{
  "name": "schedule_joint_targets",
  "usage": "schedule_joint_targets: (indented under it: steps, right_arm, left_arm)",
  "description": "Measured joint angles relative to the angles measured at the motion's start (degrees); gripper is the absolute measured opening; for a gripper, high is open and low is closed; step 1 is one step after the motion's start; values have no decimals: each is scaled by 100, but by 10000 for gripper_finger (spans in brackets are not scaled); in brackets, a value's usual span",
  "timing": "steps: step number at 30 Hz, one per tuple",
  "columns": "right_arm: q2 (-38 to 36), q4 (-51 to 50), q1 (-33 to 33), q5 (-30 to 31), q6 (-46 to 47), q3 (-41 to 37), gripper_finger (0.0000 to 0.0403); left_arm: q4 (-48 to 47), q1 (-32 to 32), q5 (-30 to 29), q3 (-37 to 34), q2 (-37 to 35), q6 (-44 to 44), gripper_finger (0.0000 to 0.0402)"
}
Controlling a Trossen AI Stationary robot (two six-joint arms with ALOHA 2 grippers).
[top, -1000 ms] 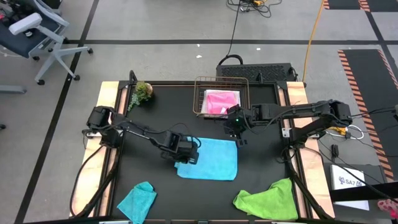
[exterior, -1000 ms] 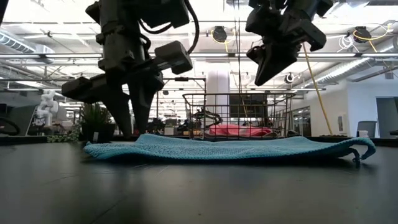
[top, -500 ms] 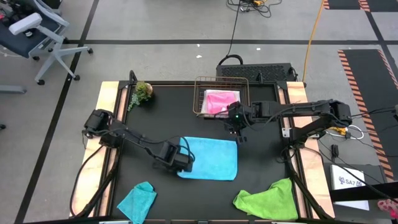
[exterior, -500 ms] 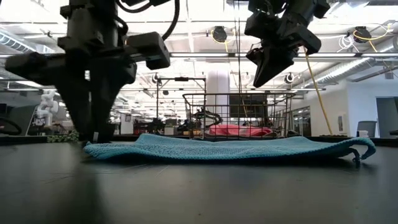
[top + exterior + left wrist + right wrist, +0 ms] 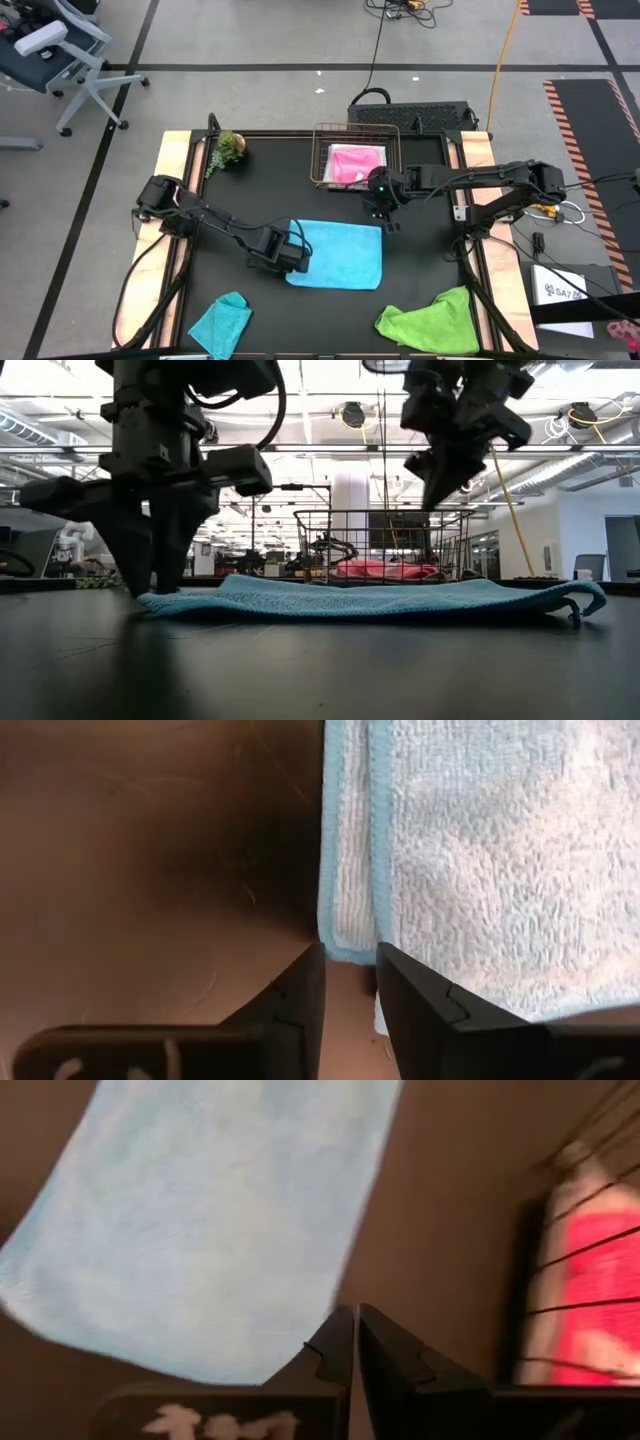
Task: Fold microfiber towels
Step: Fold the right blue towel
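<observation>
The left gripper's fingers (image 5: 405, 995) stand a narrow gap apart at the left edge of the sky blue towel (image 5: 338, 254), and the wrist view shows a strip of that doubled edge just beyond the gap. Nothing is pinched yet, as far as the pictures show; the fingers are slightly open, low on the table (image 5: 250, 190) beside the cloth. Seen from above, the left gripper (image 5: 292, 257) sits at the towel's near left corner, with its arm reaching in from the table's left side.

The right gripper (image 5: 390, 222) hangs above the towel's far right corner, clear of the cloth in the low view. Its fingers (image 5: 335, 1342) are pressed together and hold nothing.

The towel lies flat in the middle of the table and already seems folded once, since 2 layers show at its left edge. So the step in hand looks like taking that edge for a second fold. The next move calls for the left fingers to slide onto the edge, close on both layers, then lift and carry them over toward the right side, while the right gripper comes down to grip or pin the far corner.

Behind the sky blue towel, a pink towel (image 5: 356, 163) lies folded in the wire basket (image 5: 321, 150). In front of it, a teal towel (image 5: 222, 322) and a lime green towel (image 5: 435, 320) wait crumpled.
</observation>
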Motion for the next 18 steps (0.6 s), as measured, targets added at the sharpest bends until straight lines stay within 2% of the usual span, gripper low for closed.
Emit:
schedule_joint_targets:
  steps: [9,15,18]
  right_arm:
    - [0,164,11,-54,416,-552,8]
    - [0,216,11,-55,393,-552,8]
    - [0,112,11,-59,355,-552,8]
  left_arm:
    - [237,0,-142,-2,0,0,93]
    - [445,44,375,-2,-2,-21,93]
    - [600,55,387,-2,-7,-4,93]
